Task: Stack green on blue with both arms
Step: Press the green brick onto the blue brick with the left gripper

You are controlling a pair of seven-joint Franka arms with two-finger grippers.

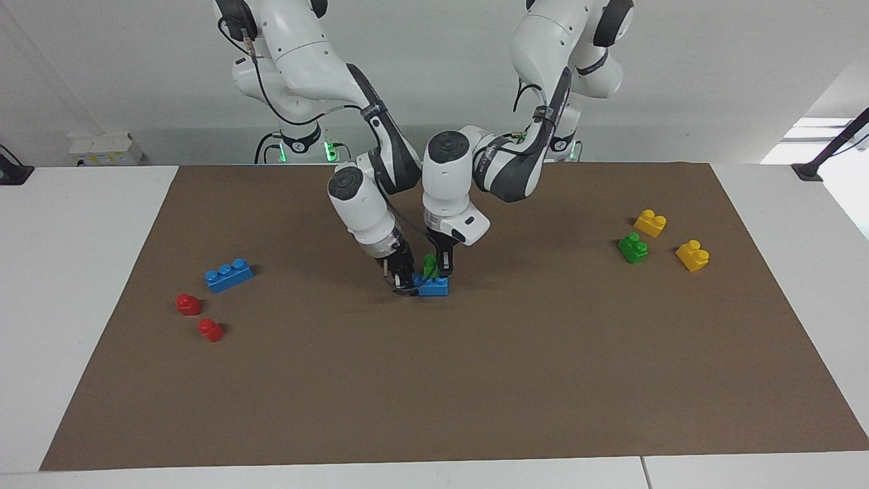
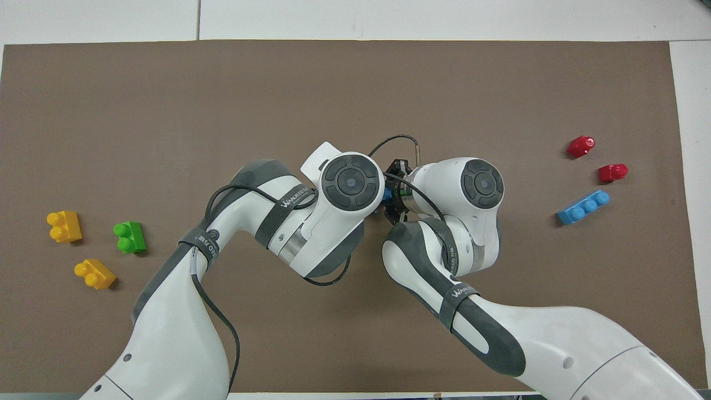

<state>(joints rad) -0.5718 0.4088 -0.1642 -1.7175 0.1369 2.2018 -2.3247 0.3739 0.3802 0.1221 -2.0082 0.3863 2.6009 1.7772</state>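
At the mat's middle a blue three-stud brick (image 1: pixel 435 287) lies on the mat. My right gripper (image 1: pixel 404 280) is down at the brick's end toward the right arm and is shut on it. A green brick (image 1: pixel 429 264) stands on the blue brick's top, and my left gripper (image 1: pixel 439 267) is shut on it from above. In the overhead view both wrists cover the spot. Only a sliver of the blue brick (image 2: pixel 386 194) shows there, beside the right gripper (image 2: pixel 397 195). The left gripper and the green brick are hidden there.
A second blue brick (image 1: pixel 229 275) and two red bricks (image 1: pixel 189 303) (image 1: pixel 210 330) lie toward the right arm's end. A second green brick (image 1: pixel 633 248) and two yellow bricks (image 1: pixel 650 223) (image 1: pixel 692 255) lie toward the left arm's end. All rest on a brown mat (image 1: pixel 434 407).
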